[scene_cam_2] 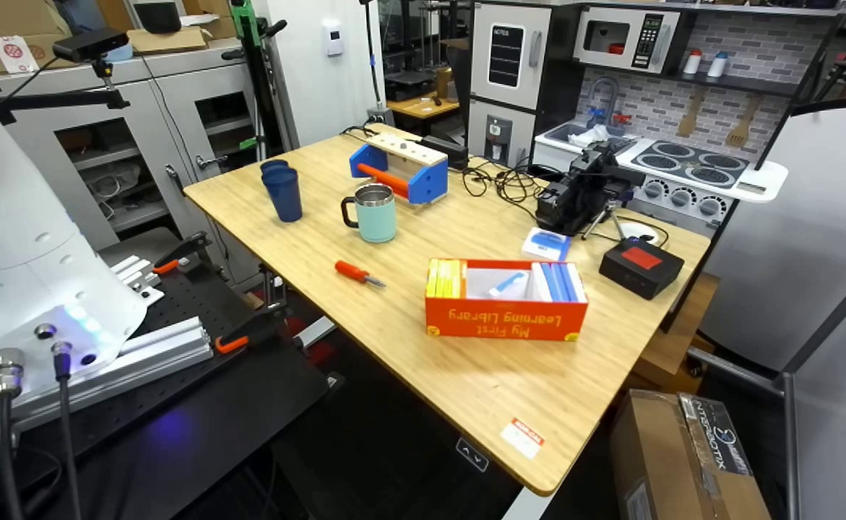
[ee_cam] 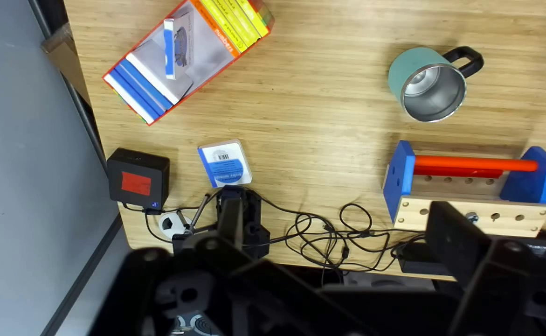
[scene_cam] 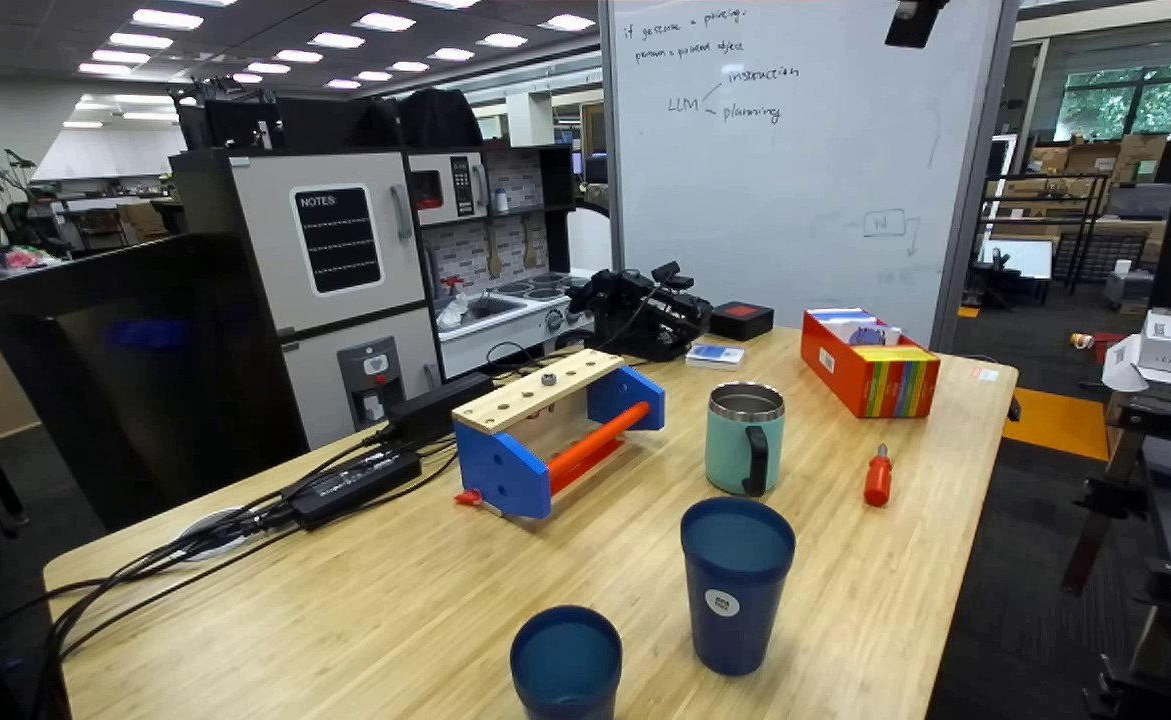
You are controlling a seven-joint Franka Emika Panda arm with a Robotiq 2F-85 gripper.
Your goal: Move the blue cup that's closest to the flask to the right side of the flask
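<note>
In the wrist view, fingers (ee_cam: 454, 240) spread wide, clear of the flask (ee_cam: 424, 81).

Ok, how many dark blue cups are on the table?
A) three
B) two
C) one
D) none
B: an exterior view shows one blue cup nearer the flask, and the other blue cup farther from it, with a gap between the two cups.
</note>
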